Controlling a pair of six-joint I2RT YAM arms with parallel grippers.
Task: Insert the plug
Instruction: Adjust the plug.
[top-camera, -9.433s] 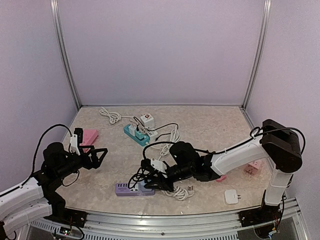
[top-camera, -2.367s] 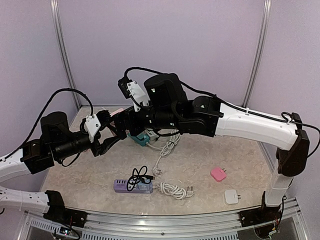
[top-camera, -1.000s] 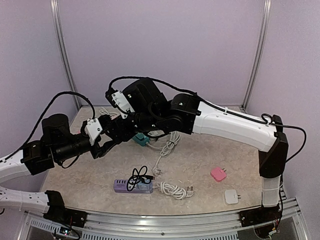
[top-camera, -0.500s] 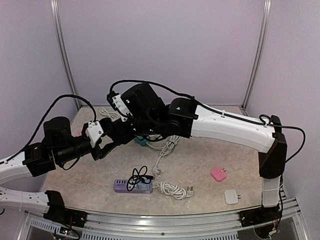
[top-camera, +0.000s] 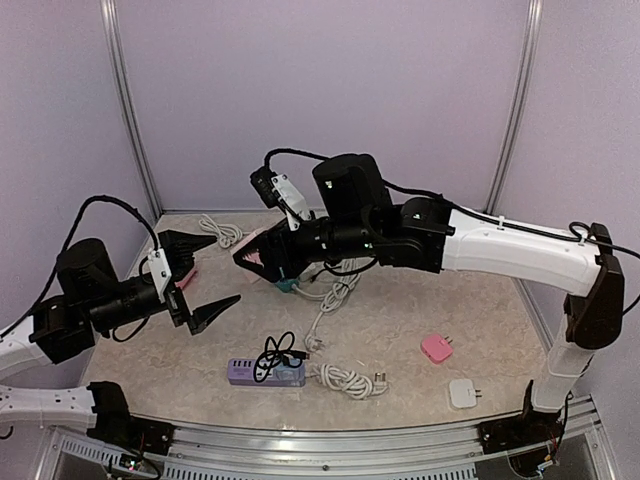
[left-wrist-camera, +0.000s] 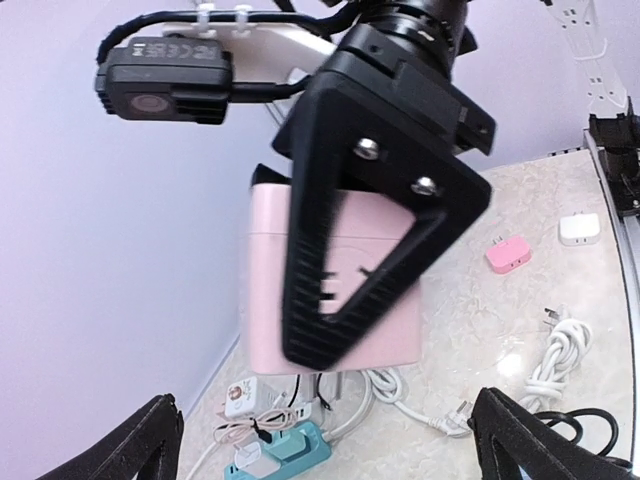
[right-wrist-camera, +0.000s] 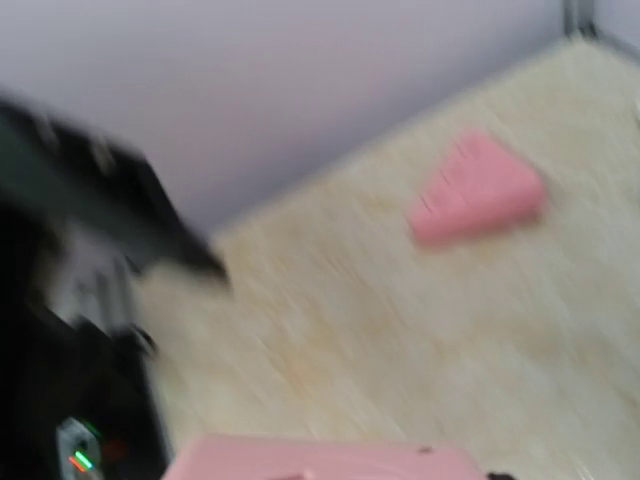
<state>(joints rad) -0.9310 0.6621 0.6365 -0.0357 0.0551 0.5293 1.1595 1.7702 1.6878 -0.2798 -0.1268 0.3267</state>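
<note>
Right arm (top-camera: 500, 245) has swung right since half a second ago. Right jaws alone now pinch the pink block (left-wrist-camera: 262, 300), a smooth boxy plastic piece, aloft over the left half of the marbled counter (top-camera: 450, 285). Left arm (top-camera: 90, 300) has pulled back left; left jaws sprung wide, empty.

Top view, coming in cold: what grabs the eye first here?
The right gripper is up in mid-air over the left half of the table, clamped on a pink box. Facing it, the left gripper hangs with its jaws spread wide and empty. Below them, a purple power strip lies near the table's front edge with a black cord coiled on it.
</note>
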